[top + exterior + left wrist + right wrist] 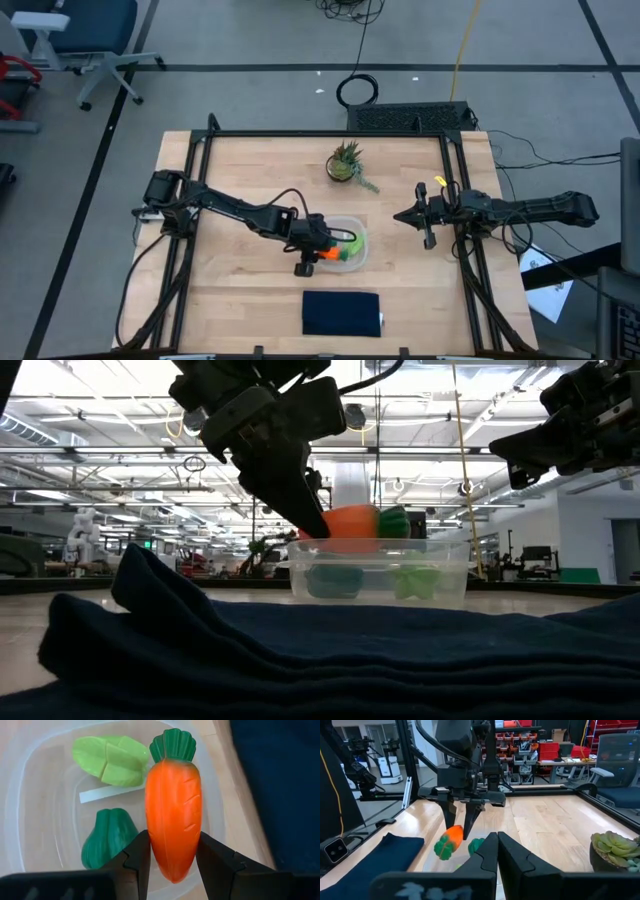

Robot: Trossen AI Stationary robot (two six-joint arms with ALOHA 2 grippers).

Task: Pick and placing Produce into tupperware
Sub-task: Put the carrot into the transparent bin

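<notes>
My left gripper (172,847) is shut on the orange carrot with a green top (172,810), over the clear tupperware (358,238). In the low view the carrot (352,522) is at about the height of the tupperware's rim (380,546). A dark green lump (107,842) and a light yellow-green leaf piece (112,760) lie on the tupperware's floor. My right gripper (400,216) waits shut and level near the table's right side, touching nothing. My left gripper pinches the carrot's tapered end (172,855), close to the tip, between its two fingers. The fingers (305,500) slant down from the table's left and grip across the carrot. The green top (172,745) points away from the fingers over the tupperware. I cannot tell if the carrot touches the rim.
A dark navy cloth (342,312) lies near the front edge, just nearer than the tupperware, and fills the foreground of the low view (300,660). A spiky potted plant (345,163) stands at the far middle. Black frame rails (460,200) run along the table's sides.
</notes>
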